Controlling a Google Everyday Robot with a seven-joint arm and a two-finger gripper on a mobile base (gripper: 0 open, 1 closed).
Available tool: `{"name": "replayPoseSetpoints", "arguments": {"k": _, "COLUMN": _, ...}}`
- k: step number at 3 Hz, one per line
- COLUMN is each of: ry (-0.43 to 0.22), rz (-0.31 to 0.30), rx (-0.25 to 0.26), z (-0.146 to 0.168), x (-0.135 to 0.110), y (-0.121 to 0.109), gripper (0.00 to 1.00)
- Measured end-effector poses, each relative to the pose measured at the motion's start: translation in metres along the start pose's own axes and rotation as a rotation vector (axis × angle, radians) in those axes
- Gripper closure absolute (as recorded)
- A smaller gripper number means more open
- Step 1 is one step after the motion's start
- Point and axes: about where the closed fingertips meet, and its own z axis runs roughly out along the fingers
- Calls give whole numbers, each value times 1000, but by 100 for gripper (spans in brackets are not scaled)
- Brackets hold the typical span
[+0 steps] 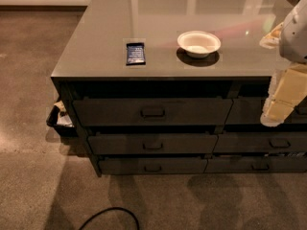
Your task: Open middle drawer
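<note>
Facing the bench point(96, 42) from the front, you see three wide drawers stacked in its left column. The middle drawer point(120, 144) sits at centre frame, between the taller top drawer point(105, 111) and the slim bottom drawer point(124, 166). Its front lies in line with its neighbours, so judge it shut and the task not yet begun. Its handle point(152, 146), a small rectangular pull, is set at the centre of the front, so a straight pull should draw the drawer out evenly.

The claw point(274, 110) hangs at the right edge of the frame, in front of the right-hand drawers. It is level with the top row and well apart from the handle. It is wide open. It is probably held off to the side so that the drawer fronts are in plain sight while you line up. Expect to bring it left and down to the handle, then pull toward the camera.

A white bowl point(198, 43) and a blue packet point(135, 53) rest on the bench top, back from the front edge; a smooth pull should not disturb them. A bin point(58, 119) stands at the bench's left end. A cable point(112, 214) lies on the floor at lower centre, so mind it with the base.
</note>
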Motion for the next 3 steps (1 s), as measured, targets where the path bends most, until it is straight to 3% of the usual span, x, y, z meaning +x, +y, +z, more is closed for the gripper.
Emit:
{"name": "replayPoseSetpoints", "arguments": {"k": 1, "ry": 0, "rz": 0, "rx": 0, "z": 0, "x": 0, "y": 0, "gripper": 0}}
{"name": "replayPoseSetpoints", "arguments": {"k": 2, "ry": -5, "rz": 16, "rx": 10, "z": 22, "x": 12, "y": -2, "gripper": 0}}
{"name": "replayPoseSetpoints", "arguments": {"k": 3, "ry": -13, "rz": 66, "rx": 2, "z": 86, "x": 45, "y": -5, "gripper": 0}}
